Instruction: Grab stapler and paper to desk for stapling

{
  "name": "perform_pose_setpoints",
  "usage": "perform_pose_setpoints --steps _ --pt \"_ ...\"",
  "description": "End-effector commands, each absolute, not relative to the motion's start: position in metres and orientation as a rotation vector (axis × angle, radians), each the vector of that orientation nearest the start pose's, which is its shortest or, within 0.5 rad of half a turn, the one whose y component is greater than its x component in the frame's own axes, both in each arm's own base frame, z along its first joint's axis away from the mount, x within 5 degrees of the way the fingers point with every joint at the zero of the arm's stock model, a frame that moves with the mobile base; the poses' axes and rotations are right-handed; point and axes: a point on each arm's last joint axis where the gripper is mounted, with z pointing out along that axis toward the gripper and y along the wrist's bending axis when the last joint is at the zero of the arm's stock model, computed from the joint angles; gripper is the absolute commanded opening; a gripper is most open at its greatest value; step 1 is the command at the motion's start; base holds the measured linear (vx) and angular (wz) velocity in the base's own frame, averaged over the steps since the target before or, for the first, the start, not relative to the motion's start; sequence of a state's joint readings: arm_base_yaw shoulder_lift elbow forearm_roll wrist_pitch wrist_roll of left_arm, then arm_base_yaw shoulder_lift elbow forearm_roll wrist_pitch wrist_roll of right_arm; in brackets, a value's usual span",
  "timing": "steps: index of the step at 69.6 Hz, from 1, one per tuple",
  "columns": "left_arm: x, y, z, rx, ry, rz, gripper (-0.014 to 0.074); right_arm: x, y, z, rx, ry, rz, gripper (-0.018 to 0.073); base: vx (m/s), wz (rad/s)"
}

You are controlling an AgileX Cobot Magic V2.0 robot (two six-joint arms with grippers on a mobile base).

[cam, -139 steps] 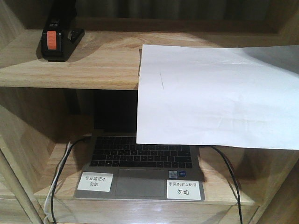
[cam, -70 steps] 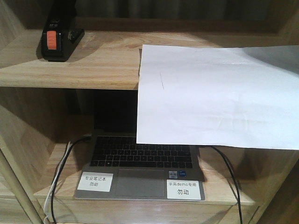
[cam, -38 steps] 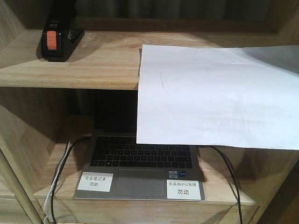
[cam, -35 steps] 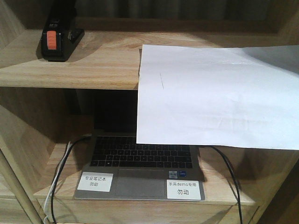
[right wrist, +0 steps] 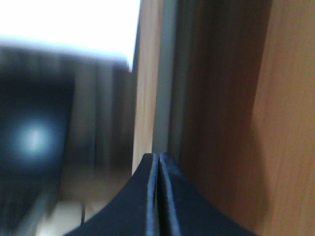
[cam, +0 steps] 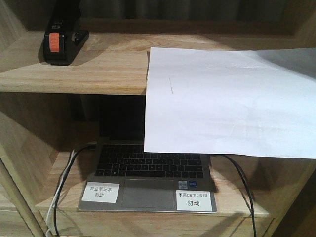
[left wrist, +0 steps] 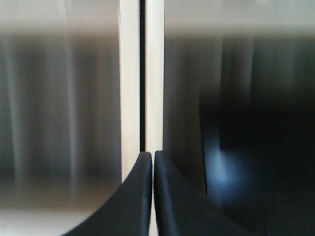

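Observation:
The black stapler (cam: 60, 40) with its orange-red patch stands at the far left of the upper shelf board (cam: 98, 69) in the front view. The white paper (cam: 227, 101) lies on the same board to the right and droops over its front edge, covering part of the laptop. Neither gripper shows in the front view. In the left wrist view my left gripper (left wrist: 149, 156) is shut with nothing between its fingers, facing a blurred pale upright. My right gripper (right wrist: 158, 156) is likewise shut and empty, beside a brown wooden panel. The desk is out of view.
An open laptop (cam: 148, 175) with two white labels sits on the lower shelf, cables (cam: 61, 187) trailing down at its left and right. Wooden side walls (cam: 15, 128) close in the shelf bays.

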State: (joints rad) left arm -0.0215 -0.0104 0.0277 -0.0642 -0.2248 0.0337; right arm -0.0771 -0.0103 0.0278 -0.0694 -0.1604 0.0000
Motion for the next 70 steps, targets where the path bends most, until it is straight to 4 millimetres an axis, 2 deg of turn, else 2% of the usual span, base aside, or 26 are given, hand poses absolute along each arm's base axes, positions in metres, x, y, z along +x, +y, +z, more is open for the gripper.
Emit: perform_pose_setpoints --steps 1,6,11,20,32,42,47,52,56,62,70 --pt "0.046 0.002 0.239 -0.067 1.104 -0.075 -0.0006 0.046 -0.001 0.242 -0.023 1.143 -0.13 -0.0002 0.0 0.0" --pt "0.041 0.004 0.255 -0.098 1.042 -0.1 -0.0006 0.041 -0.001 0.258 -0.023 1.091 -0.132 -0.0002 0.0 0.0" --pt "0.033 0.005 0.28 -0.115 0.969 -0.118 -0.0006 0.033 0.0 0.282 -0.023 1.015 -0.135 -0.0002 0.0 0.0" --pt "0.007 0.004 0.343 -0.095 0.836 -0.124 -0.0006 0.011 0.001 0.327 -0.024 0.868 -0.141 -0.0002 0.0 0.0" --pt "-0.035 0.004 0.433 -0.073 0.693 -0.14 -0.0006 -0.034 0.005 0.393 -0.022 0.668 -0.149 -0.0002 0.0 0.0" --pt "-0.054 0.002 0.494 -0.046 0.666 -0.132 -0.0006 -0.055 0.006 0.445 -0.013 0.634 -0.148 -0.0002 0.0 0.0" --pt "-0.056 0.001 0.519 -0.027 0.704 -0.113 -0.0003 -0.055 0.005 0.47 -0.009 0.657 -0.149 -0.0002 0.0 0.0" --pt "-0.043 0.0 0.536 -0.012 0.775 -0.087 0.0001 -0.055 0.005 0.495 -0.005 0.676 -0.151 -0.0002 0.0 0.0" --pt "-0.032 0.0 0.546 -0.004 0.829 -0.073 0.0008 -0.044 0.004 0.512 0.002 0.738 -0.148 -0.0002 0.0 0.0" --pt "-0.011 -0.001 0.553 -0.002 0.892 -0.075 0.0022 -0.029 0.002 0.533 0.009 0.818 -0.149 -0.0002 0.0 0.0" --pt "0.013 -0.001 0.554 -0.004 0.942 -0.075 0.0055 0.002 -0.002 0.545 0.022 0.972 -0.142 -0.0002 0.0 0.0"
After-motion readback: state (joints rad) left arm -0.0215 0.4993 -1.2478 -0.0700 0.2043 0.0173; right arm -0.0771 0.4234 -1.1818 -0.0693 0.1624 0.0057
